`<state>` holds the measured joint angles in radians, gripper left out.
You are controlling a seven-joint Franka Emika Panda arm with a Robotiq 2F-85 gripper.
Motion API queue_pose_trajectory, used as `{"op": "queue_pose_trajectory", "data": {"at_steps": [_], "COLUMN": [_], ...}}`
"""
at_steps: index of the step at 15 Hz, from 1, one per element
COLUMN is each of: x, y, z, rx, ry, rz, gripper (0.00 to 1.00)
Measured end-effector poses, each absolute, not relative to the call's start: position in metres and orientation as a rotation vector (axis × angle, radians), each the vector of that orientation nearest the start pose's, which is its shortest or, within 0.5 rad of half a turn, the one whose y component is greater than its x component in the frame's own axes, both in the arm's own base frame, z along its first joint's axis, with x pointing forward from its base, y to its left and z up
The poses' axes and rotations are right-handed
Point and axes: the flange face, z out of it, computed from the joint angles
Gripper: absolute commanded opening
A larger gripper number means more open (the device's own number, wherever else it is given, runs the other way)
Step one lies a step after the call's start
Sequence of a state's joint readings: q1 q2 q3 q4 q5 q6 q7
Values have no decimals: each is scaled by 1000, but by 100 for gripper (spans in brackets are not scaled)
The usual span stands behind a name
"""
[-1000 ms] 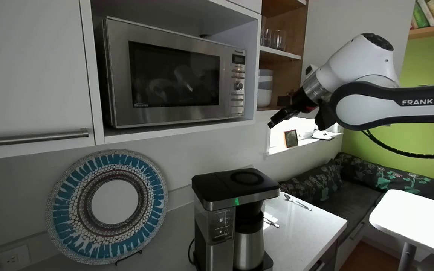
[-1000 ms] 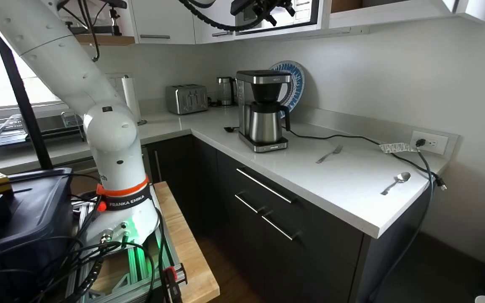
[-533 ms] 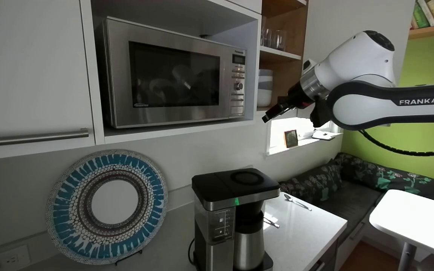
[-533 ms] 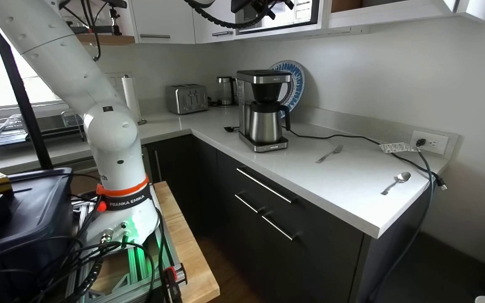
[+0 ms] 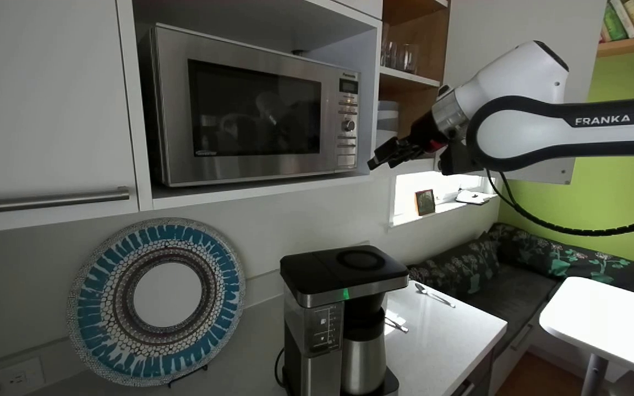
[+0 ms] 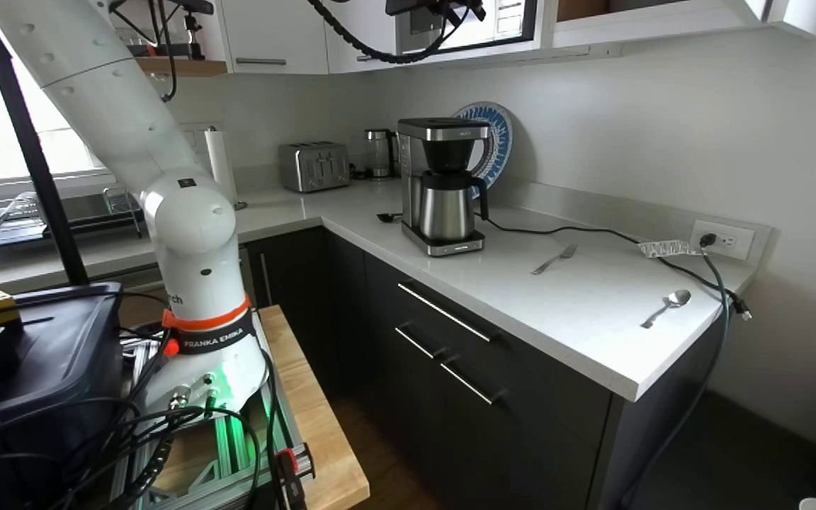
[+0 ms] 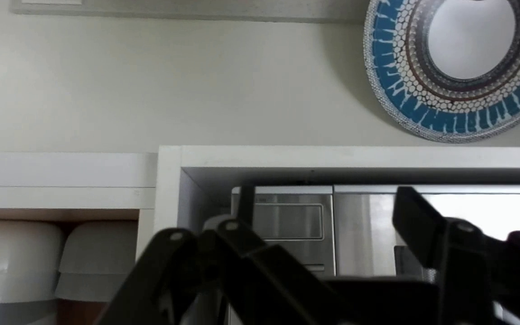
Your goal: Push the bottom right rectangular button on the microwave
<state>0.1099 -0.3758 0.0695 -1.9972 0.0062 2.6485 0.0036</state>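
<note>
The silver microwave point(image 5: 262, 169) stands in a white cabinet niche in an exterior view; part of it shows at the top of an exterior view point(image 6: 511, 21). Its bottom right rectangular button point(image 5: 345, 160) lies below the dial. In the wrist view, which shows the scene upside down, the button point(image 7: 294, 221) is large, its left end covered by a finger point(image 7: 245, 205). My gripper point(image 5: 382, 164) is just right of the microwave's lower right corner and apart from it. In the wrist view my gripper point(image 7: 325, 194) is open and empty, its fingers wide apart.
The niche's white bottom ledge point(image 5: 262, 193) and right side panel point(image 5: 375, 99) frame the microwave near the gripper. Bowls point(image 5: 387, 115) stand on the shelf to the right. A coffee maker point(image 5: 344, 267) and a blue patterned plate point(image 5: 92, 297) stand below.
My gripper has moved left and up toward the microwave's lower right corner. Two fingertips now show apart where one showed; I cannot tell whether the jaws opened or the wrist turned.
</note>
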Motion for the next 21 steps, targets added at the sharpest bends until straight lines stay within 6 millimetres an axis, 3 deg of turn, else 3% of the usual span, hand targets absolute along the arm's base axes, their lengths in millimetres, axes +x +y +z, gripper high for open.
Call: {"op": "queue_pose_trajectory", "data": {"at_steps": [7,17,21], "x": [506,544,555], "y": [79,74,81], "z": [745,743,742], "rx": [-2604,-2686,-2692], "ry": [-133,-184,-211], "rz": [-1468,-1519,-1520], "gripper": [1,0,0]}}
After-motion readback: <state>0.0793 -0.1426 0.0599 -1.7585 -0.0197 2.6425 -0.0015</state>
